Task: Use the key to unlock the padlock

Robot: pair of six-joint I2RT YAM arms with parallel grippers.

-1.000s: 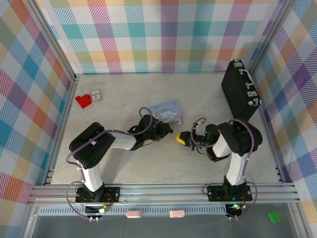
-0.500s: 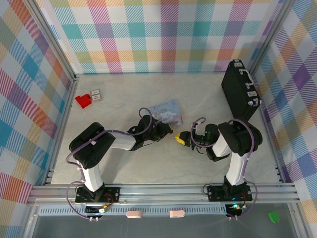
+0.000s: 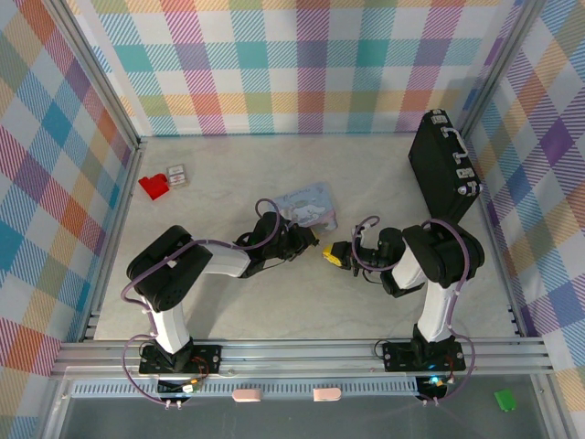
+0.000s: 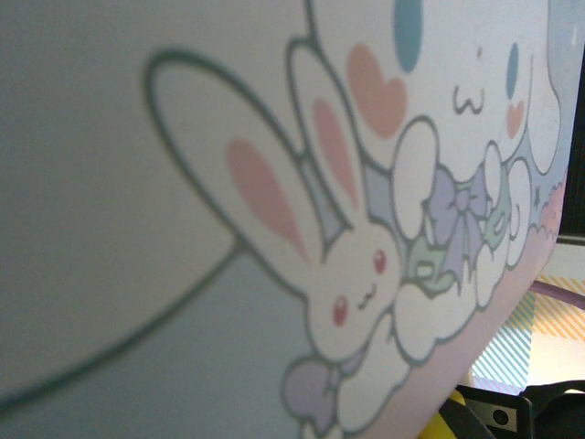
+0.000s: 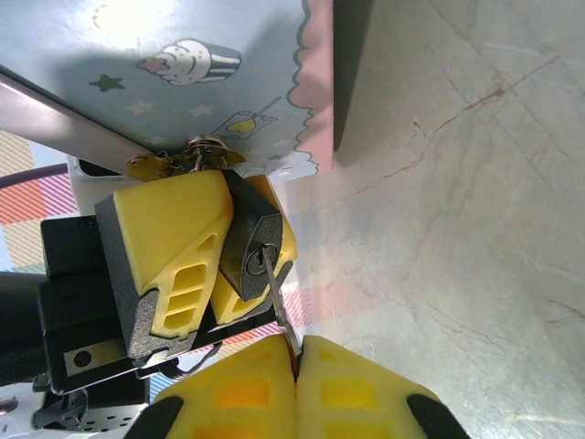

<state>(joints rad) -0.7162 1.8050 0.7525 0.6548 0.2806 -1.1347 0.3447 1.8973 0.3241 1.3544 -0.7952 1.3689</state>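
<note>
From above, the left arm's upper link leans left from its base, then the arm doubles back low and long across the table (image 3: 274, 306) toward the centre. Its wrist sits just below the pastel tin (image 3: 309, 205). The left claw (image 3: 312, 242) points right. The right arm rises from its base, folds over at the elbow and reaches left, so the right claw (image 3: 339, 257) meets the left one tip to tip. A black briefcase (image 3: 445, 174) stands at the far right, and a red piece (image 3: 154, 186) lies far left, both well apart from the arms.

The left wrist camera sits very close to the tin, looking along its printed rabbit. A scrap of yellow and black hardware shows in the lower right corner, and I cannot tell what it belongs to.

In the right wrist view, the left claw's yellow fingers (image 5: 174, 242) are clamped narrow on the padlock (image 5: 249, 242), held off the table just below the tin's edge, keyhole facing the camera. The right claw's pads are pressed together on the key (image 5: 277, 300). Its thin blade runs up from between them, and its tip is at the keyhole.
</note>
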